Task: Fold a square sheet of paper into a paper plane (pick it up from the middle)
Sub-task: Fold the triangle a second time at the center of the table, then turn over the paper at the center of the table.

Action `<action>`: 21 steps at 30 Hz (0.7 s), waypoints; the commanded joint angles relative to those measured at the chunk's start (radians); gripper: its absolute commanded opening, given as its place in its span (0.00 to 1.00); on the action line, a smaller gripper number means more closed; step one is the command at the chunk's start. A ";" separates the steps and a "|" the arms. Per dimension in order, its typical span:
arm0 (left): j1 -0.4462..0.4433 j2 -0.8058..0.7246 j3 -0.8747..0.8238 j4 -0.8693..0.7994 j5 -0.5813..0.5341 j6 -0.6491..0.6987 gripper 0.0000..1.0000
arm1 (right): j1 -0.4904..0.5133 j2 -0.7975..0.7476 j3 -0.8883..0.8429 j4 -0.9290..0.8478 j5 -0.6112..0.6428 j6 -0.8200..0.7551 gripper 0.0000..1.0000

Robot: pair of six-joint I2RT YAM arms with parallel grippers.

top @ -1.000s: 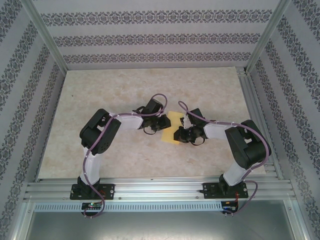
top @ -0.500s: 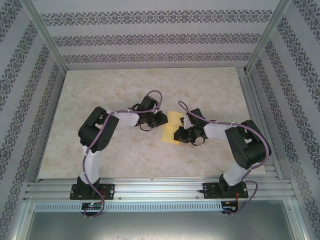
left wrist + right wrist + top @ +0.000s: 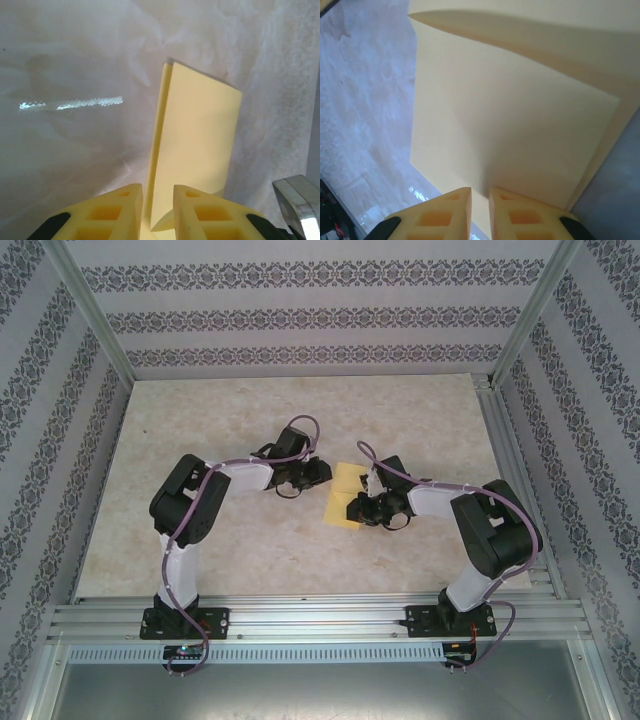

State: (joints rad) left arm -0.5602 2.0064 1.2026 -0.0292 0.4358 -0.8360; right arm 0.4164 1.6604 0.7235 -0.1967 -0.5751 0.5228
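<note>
**A:** Paper [image 3: 345,492] first: where does it lie?

**B:** Around the middle of the counter [image 3: 230,410], a little right of centre, between the two arms. It is pale yellow and no flat square: it is folded over, one layer on another, and from above it reads as a tall, narrow shape with a step across it.

**A:** And the left claw?

**B:** The left claw [image 3: 158,195] points at the paper from its left side. On the left wrist camera its yellow fingertips [image 3: 120,210] stand a narrow gap apart, and the near edge of the paper [image 3: 197,145] sits in that gap. The paper runs away from the tips, with a thin second layer showing along its left edge. Whether the tips press on it or merely flank it, I cannot tell.

**A:** The right claw?

**B:** The right claw [image 3: 480,195] is at the near right corner of the paper. Its fingertips [image 3: 445,210] are also only a slit apart, and the paper [image 3: 510,125] reaches down to that slit. Beyond the tips it spreads broad, with a fold bending over along the top and the right side. Pinched or only touching, I cannot tell.

**A:** Is it lying flat on the counter?

**B:** From above I cannot tell whether it is lifted or lying.
</note>
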 commanded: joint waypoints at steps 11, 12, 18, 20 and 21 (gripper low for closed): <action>-0.027 -0.203 -0.101 0.013 0.037 -0.001 0.26 | -0.040 -0.187 0.050 -0.190 0.201 -0.003 0.37; -0.038 -0.199 -0.103 0.017 0.041 -0.003 0.26 | -0.040 -0.180 0.051 -0.178 0.195 0.004 0.39; -0.091 -0.146 -0.103 0.031 0.040 -0.021 0.25 | -0.041 -0.113 0.072 -0.142 0.195 0.021 0.40; -0.101 -0.124 -0.102 0.056 0.051 -0.037 0.24 | -0.040 -0.091 0.076 -0.134 0.191 0.027 0.40; -0.107 -0.112 -0.095 0.057 0.053 -0.041 0.24 | -0.039 -0.080 0.078 -0.131 0.189 0.027 0.40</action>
State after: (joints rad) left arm -0.6533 1.8599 1.1065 -0.0196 0.4679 -0.8505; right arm 0.3836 1.5547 0.7864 -0.3557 -0.4007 0.5331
